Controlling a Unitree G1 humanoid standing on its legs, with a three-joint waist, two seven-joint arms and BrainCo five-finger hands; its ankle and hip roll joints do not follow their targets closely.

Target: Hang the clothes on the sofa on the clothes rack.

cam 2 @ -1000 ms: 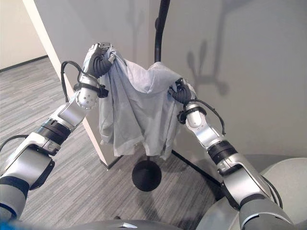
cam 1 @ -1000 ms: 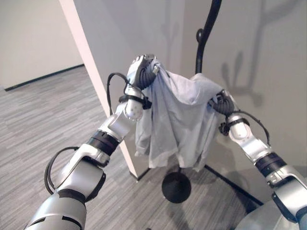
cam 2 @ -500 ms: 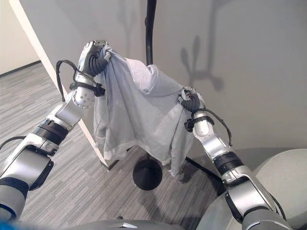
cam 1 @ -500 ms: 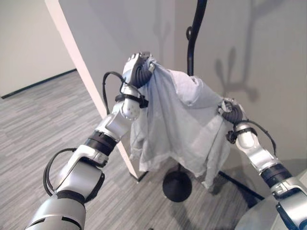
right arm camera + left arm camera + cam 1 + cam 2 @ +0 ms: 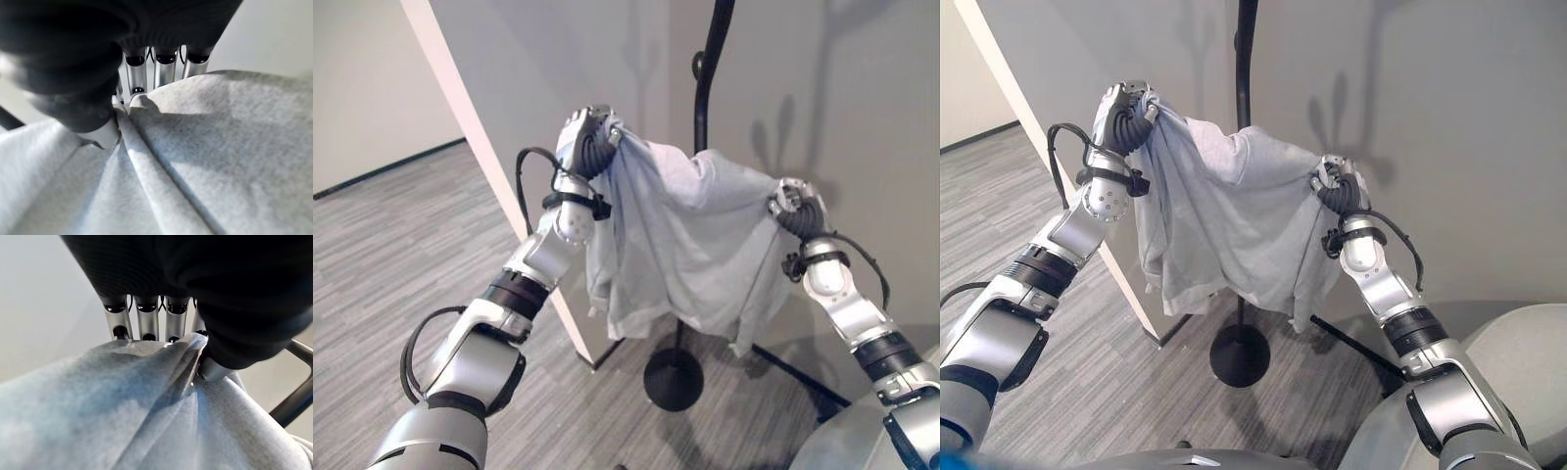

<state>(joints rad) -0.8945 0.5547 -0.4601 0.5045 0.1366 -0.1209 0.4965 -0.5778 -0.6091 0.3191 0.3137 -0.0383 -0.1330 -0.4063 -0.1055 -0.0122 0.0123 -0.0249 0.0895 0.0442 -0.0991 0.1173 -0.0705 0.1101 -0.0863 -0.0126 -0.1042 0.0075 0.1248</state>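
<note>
Left eye view: the shirt [image 5: 680, 235] is off the sofa, stretched in the air in front of the rack [image 5: 709, 69]. The left hand [image 5: 590, 140] and right hand [image 5: 797, 205] each pinch a bunched corner. Hanging is left: the cloth still has to catch on the rack before release.

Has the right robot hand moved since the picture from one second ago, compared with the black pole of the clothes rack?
Yes. The right robot hand has risen and moved away from the rack pole toward the robot's right, stretching the grey garment wider.
</note>
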